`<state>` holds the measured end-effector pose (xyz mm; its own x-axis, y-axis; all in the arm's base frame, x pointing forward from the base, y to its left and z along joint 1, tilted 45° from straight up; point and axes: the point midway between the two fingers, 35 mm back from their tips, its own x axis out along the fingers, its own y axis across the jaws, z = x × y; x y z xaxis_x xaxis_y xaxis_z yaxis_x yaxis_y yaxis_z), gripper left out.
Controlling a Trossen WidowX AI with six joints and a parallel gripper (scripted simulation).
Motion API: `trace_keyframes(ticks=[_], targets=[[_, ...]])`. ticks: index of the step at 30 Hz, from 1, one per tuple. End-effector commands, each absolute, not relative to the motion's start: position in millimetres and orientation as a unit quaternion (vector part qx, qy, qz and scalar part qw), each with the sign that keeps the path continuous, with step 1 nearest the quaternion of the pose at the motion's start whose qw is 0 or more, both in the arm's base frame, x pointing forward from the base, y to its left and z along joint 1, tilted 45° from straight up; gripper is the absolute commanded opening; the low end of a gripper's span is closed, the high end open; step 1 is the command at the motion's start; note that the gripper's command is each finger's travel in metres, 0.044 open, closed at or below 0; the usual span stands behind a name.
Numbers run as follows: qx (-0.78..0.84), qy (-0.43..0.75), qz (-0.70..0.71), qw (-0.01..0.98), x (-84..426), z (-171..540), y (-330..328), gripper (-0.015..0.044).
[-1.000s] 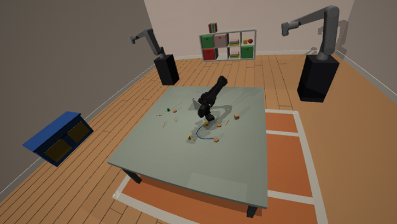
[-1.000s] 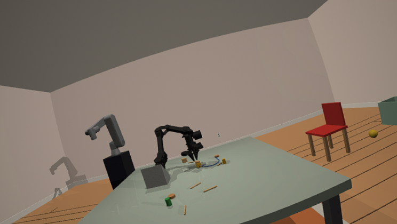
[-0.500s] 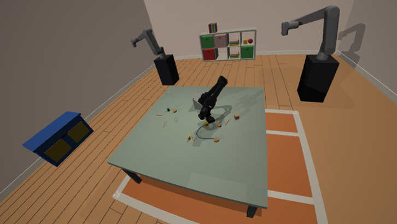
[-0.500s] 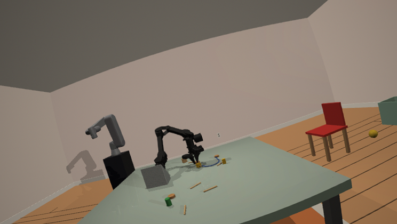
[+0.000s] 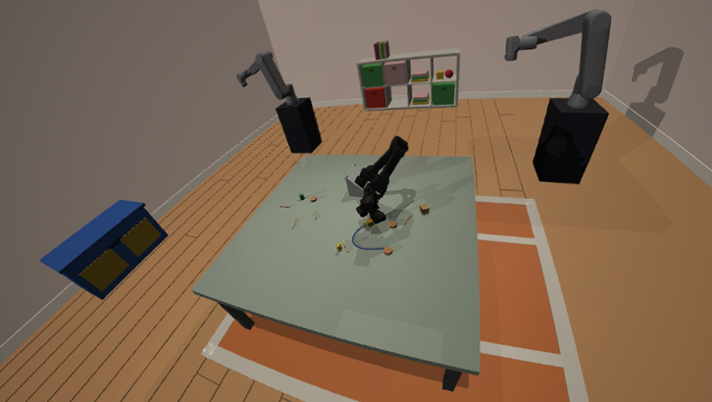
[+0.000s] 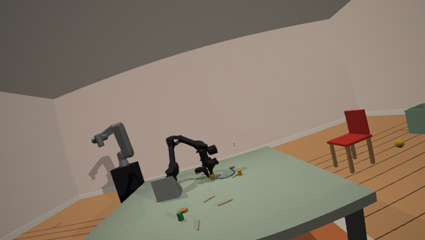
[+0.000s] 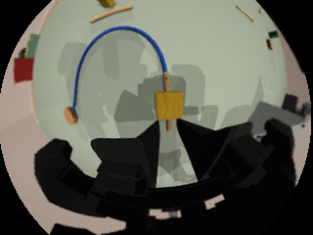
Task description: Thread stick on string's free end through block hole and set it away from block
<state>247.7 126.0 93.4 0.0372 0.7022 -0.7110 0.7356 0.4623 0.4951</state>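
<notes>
The yellow wooden block [image 5: 370, 221] [image 6: 212, 177] [image 7: 169, 105] stands on the table. The stick [image 7: 166, 79] runs through its hole: the string end shows on the far side, and a short bare end shows on the near side. The blue string [image 5: 353, 239] [image 6: 224, 177] [image 7: 124, 27] curves from the stick to the round button [image 5: 387, 250] [image 6: 231, 166] [image 7: 70, 116]. My gripper [image 7: 168, 121] is partly open, with a fingertip on either side of the bare end in the wrist view. The fingers look close to the block; contact cannot be told.
A yellow piece [image 5: 339, 247] [image 6: 239, 173] and a loose stick [image 5: 346, 246] [image 7: 111, 14] lie beyond the string. Another disc [image 5: 392, 224], a stick [image 5: 407, 219] and a brown cube [image 5: 424, 208] lie beside the gripper. A grey box [image 6: 166, 189] stands near the arm's base.
</notes>
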Motion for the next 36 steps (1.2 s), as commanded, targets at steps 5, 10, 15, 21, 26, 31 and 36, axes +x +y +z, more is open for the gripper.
trace_keyframes(ticks=[5, 10, 15, 21, 26, 31, 36], targets=[[0.518, 0.693, -0.017, 0.5, 247.8, 93.6, 126.0, 0.0], [0.518, 0.693, -0.017, 0.5, 247.8, 93.6, 126.0, 0.0], [0.517, 0.687, -0.025, 0.51, 247.0, 93.2, 127.1, 0.0], [0.517, 0.668, -0.043, 0.534, 246.5, 92.7, 129.3, 0.0], [0.517, 0.667, -0.042, 0.535, 245.8, 93.0, 129.8, 0.0], [0.517, 0.667, -0.042, 0.534, 245.6, 93.2, 129.9, 0.0], [0.517, 0.667, -0.042, 0.534, 244.4, 94.2, 130.9, 0.0]])
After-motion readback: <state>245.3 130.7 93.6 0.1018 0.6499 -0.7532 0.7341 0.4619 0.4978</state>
